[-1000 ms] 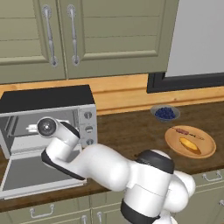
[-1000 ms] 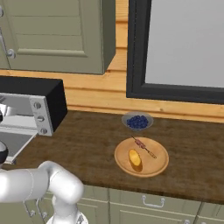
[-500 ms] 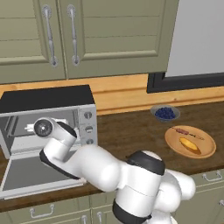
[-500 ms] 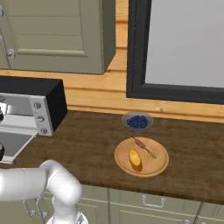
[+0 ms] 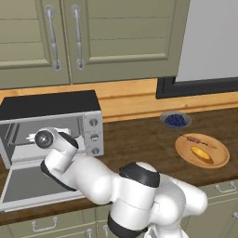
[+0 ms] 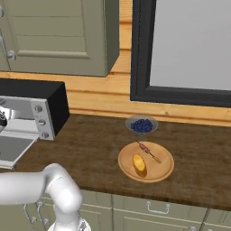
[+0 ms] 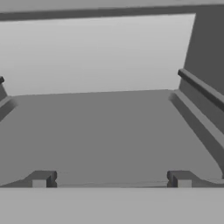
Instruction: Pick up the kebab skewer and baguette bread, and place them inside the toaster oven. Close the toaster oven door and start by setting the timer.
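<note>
Olive-green cabinet doors point(image 5: 93, 37) and a pale wood backsplash stand behind the dark wooden table point(image 5: 139, 139) we work at, with a dark-framed grey window point(image 6: 189, 49) to the right of the boxy silver toaster oven with its black top point(image 5: 56, 123). Nearest us, our white arm point(image 5: 93, 179) reaches toward that oven from the front. The oven's grey glass drop-down door in its silver frame point(image 5: 32, 183) lies fully open, flat in front of the oven mouth. Our claw point(image 7: 111, 179) points straight into the empty grey oven cavity; its two dark fingertips point(image 7: 41, 178) stand wide apart and we hold nothing between them. Three round knobs point(image 5: 94, 137) sit one above another on the oven's right panel.

Well to the right of the oven, near the table's front edge, rests a round wooden plate point(image 6: 162, 173). On it lies the small oblong golden baguette bread point(image 6: 139, 164), and just beyond it, on the far half of the same plate, the thin kebab skewer threaded with reddish-brown meat chunks point(image 6: 149, 151). Whether the two touch we cannot tell. Farther back, just behind the plate and close to the backsplash, stands a small grey bowl of blueberries point(image 6: 141, 125).
</note>
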Tool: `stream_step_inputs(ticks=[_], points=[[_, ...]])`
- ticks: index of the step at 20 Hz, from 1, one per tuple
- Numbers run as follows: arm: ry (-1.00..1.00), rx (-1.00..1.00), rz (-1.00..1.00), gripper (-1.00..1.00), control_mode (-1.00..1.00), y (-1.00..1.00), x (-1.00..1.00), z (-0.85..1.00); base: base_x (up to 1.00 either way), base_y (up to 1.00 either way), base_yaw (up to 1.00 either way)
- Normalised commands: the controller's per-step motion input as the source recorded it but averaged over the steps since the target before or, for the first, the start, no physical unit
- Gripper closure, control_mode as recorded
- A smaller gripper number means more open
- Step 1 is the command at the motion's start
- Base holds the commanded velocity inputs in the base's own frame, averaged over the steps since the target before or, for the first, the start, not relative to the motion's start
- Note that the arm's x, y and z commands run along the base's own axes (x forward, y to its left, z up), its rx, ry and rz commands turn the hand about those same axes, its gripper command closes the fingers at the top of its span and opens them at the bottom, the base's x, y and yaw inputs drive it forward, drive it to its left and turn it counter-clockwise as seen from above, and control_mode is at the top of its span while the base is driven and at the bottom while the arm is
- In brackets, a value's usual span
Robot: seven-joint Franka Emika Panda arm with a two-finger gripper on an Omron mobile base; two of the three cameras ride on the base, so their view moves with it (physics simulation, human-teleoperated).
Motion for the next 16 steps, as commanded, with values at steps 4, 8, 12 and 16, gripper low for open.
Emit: stream_step_inputs(ticks=[4,8,12,16], points=[[0.00,0.00,0.00,-1.00,-1.00,0.00,0.17,-0.21,0.00,0.00,0.00],[0.00,0.00,0.00,-1.00,-1.00,0.00,0.37,0.00,0.00,0.00,0.00],[0.00,0.00,0.00,-1.00,-1.00,0.00,0.26,-0.01,0.00,0.00,0.00],[0.00,0.00,0.00,-1.00,-1.00,0.00,0.07,-0.11,0.00,0.00,0.00]])
